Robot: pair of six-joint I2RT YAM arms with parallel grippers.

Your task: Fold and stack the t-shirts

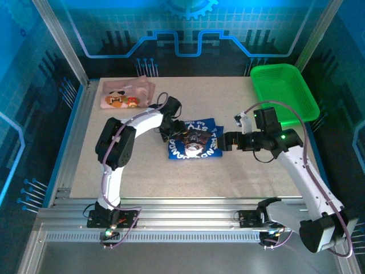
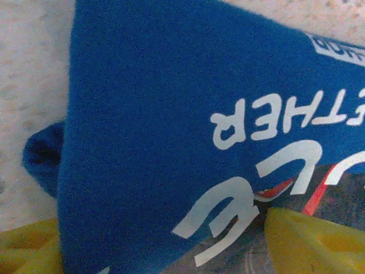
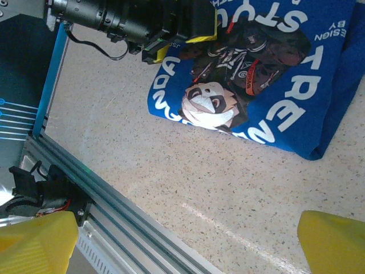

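We count two: royal-blue printed t-shirt [image 1: 197, 145] centred, pale pink cartoon t-shirt [image 1: 126, 94] far-left; near counter [image 1: 188, 178] free; left gripper [image 1: 171, 132], right gripper [image 3: 188, 240] splayed.

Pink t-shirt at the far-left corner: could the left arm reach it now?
Probably yes: the pink t-shirt lies in the open, nothing between it and the left gripper at the blue t-shirt.

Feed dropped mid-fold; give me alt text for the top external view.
A folded blue t-shirt lies mid-table, the left hand at its left edge and the right hand just off its right edge. The pink t-shirt sits at the far left corner, a green basket at the far right.
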